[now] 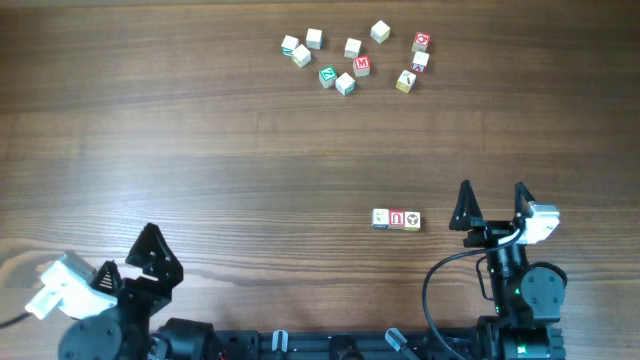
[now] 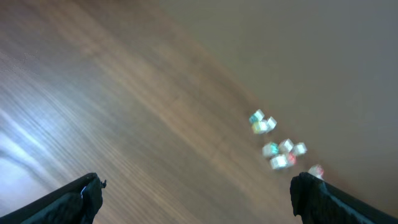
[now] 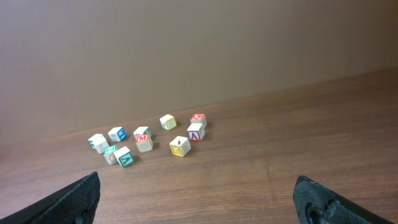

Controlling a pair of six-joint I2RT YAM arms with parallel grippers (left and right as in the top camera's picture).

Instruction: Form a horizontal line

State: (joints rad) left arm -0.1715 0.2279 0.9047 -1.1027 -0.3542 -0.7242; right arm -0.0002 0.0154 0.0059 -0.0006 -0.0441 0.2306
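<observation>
Progress, judged from overhead, is about a fifth. A row of three cubes already lies level, side by side and touching, toward the near edge of the desk and right of its middle. Eleven loose cubes sit scattered in a heap by the far edge, also right of centre and well apart from the row. That makes fourteen cubes in all, three placed and eleven left to fetch, if every one is meant to join. Both arms sit at the near edge, one toward each corner, and neither is near a cube.

In the left wrist view the left pincer is spread wide, with nothing between its fingers. The picture is blurred. The heap shows as a smear of pale and coloured spots far off toward the far edge, too soft to count. The row is out of sight here.

The right wrist view is sharp. The right pincer is likewise released and empty, its two dark tips at the lower corners of the picture. It points across bare desk at the heap. Eleven cubes can be counted there, some touching and some just beside one another, with red, green, blue and yellow faces. The row does not appear in this view.

The next cube would likely go at one end of the row, and the right arm looks the nearer one for it.
</observation>
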